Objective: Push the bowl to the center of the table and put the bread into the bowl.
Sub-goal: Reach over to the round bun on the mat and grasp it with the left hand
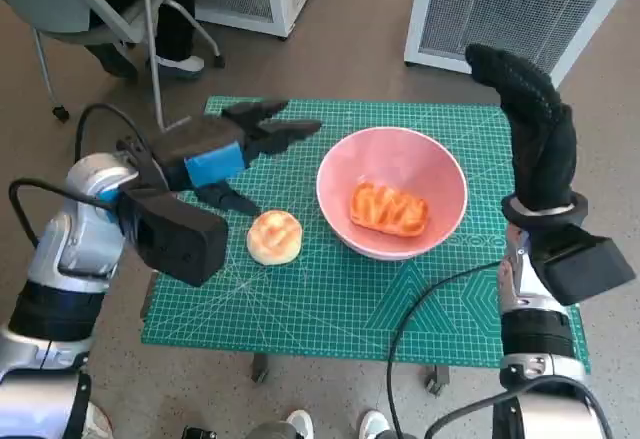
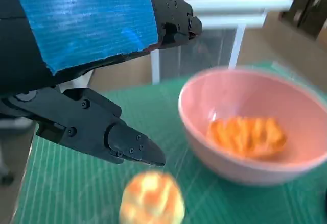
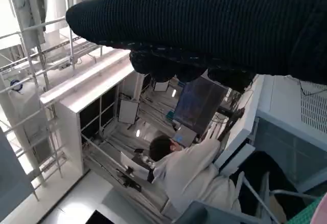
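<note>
Bowl (image 1: 392, 164): pink, on the green cutting mat (image 1: 300, 299), about mid-table; a glazed orange bread piece (image 1: 388, 209) inside, lying on the bottom.
Round bun (image 1: 274, 236): pale with a golden top, on the mat just left of the bowl, apart from its rim; blurred in the left wrist view (image 2: 152, 198).
Left hand (image 1: 225, 154): black with blue tape, hovering above the mat over and behind the bun, fingers spread toward the bowl, holding nothing; thumb tip near the bun, contact not clear.
Right hand (image 1: 530, 124): gloved, raised upright beside the bowl's right side, well off the mat surface, fingers extended, nothing in it.
Surroundings: chair (image 1: 90, 9) with a seated person's legs at upper left; white grilled cabinets (image 1: 500, 14) behind the table; a person in white (image 3: 186, 170) in the right wrist view.
</note>
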Robot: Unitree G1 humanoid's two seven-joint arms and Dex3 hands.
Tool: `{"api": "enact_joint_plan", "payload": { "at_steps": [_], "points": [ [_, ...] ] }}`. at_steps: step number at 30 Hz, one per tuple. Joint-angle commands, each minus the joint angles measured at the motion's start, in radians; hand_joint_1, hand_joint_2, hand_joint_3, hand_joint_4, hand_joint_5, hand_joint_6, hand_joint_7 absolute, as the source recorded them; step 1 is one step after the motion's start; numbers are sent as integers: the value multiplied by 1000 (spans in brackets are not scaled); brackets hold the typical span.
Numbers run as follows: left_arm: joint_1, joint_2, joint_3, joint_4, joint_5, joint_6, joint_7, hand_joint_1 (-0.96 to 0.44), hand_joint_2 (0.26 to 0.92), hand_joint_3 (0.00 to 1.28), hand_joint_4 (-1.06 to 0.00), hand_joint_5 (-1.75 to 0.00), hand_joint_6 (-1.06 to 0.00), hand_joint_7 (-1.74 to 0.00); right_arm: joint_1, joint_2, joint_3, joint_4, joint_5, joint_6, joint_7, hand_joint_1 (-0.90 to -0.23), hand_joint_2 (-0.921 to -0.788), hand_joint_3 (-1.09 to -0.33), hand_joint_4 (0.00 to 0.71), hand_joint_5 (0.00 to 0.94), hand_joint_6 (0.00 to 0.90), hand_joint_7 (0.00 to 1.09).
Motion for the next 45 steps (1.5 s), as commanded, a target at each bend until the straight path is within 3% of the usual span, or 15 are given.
{"api": "enact_joint_plan", "payload": {
  "at_steps": [1,13,27,36,45],
  "points": [
    [27,16,-8,-22,-8,34,-36,-234,757,0,-123,-8,-232,-23,1,4,0,25,11,15,18,-672,-921,-788,277,1,0,601],
    [37,-9,-55,20,37,68,-37,-244,753,1,-129,-2,-233,-9,-7,4,0,29,15,19,34,-667,-921,-788,278,1,0,603],
    [21,-54,-141,75,113,180,-66,-239,769,6,-143,-6,-261,-13,-3,-2,-9,22,32,24,61,-666,-921,-788,278,1,0,603],
    [11,-102,-174,208,125,120,-17,-245,773,4,-185,-13,-295,-17,0,-6,-11,17,32,22,62,-666,-921,-788,279,1,0,603],
    [-31,-166,-221,388,160,123,14,-176,802,13,-273,-23,-409,-44,5,-4,-12,9,27,24,53,-659,-921,-788,279,1,0,603]
  ]
}}
